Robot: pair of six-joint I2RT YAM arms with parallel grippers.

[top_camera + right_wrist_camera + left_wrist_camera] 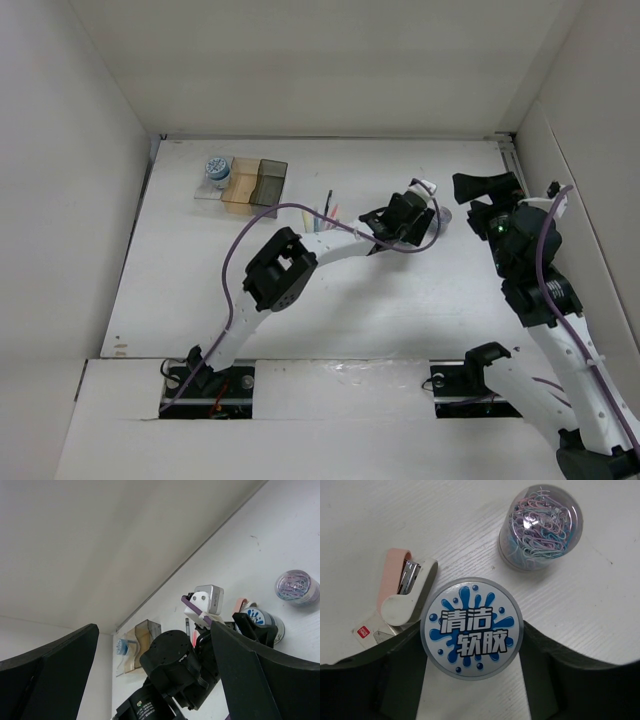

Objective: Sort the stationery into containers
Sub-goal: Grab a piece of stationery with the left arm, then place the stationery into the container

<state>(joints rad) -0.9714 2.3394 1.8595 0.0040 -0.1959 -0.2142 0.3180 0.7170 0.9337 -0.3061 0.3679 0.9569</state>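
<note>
Left arm [300, 262]: stretching across mid-table. Left gripper [471, 630]: straddling the round blue-and-white tub [472, 622], fingers [395, 680] crowding both sides; grip cannot be told. Tub is standing beside the stapler [402, 597], well apart from the trays [262, 182]. Right gripper [485, 187]: hanging spread wide.

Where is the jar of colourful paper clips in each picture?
Top camera: jar, a small grey blob right of centre.
Left wrist: jar, top right.
Right wrist: jar, far right.
Shared landmark: the blue-splash tub beside it in both wrist views.
</note>
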